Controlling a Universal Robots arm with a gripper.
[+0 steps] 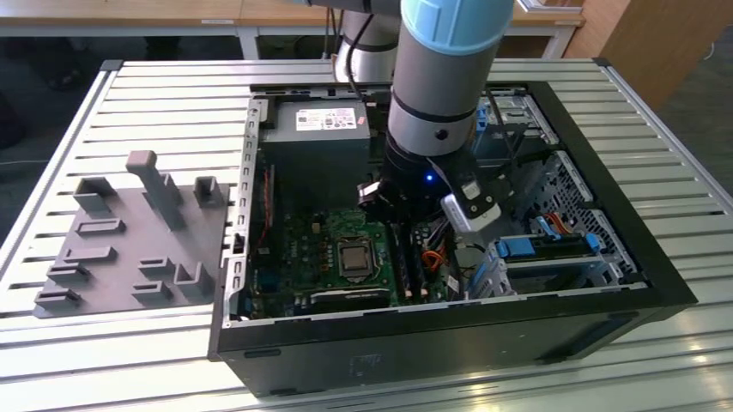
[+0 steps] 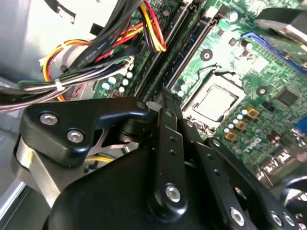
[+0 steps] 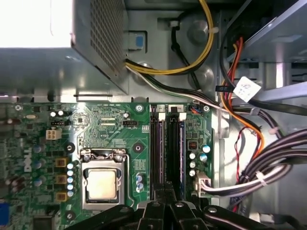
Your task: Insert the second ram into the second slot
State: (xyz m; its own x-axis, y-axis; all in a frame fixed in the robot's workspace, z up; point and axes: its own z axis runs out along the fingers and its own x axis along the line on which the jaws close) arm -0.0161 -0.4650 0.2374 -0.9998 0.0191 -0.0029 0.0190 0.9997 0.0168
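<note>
Second ram (image 3: 181, 153) upright in its slot, gripper (image 3: 165, 189) above.

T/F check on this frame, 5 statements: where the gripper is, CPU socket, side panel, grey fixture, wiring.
1. The gripper is down inside the open computer case, at the RAM slots. True.
2. The CPU socket has a cooler with a fan mounted on it. False: the metal chip top is bare.
3. The case's side panel is on. False: it is off, and the motherboard is exposed.
4. A grey fixture lies on the slatted table at the exterior view's left of the case. True.
5. All wires in the case are black. False: yellow, orange and red wires run among the black ones.
</note>
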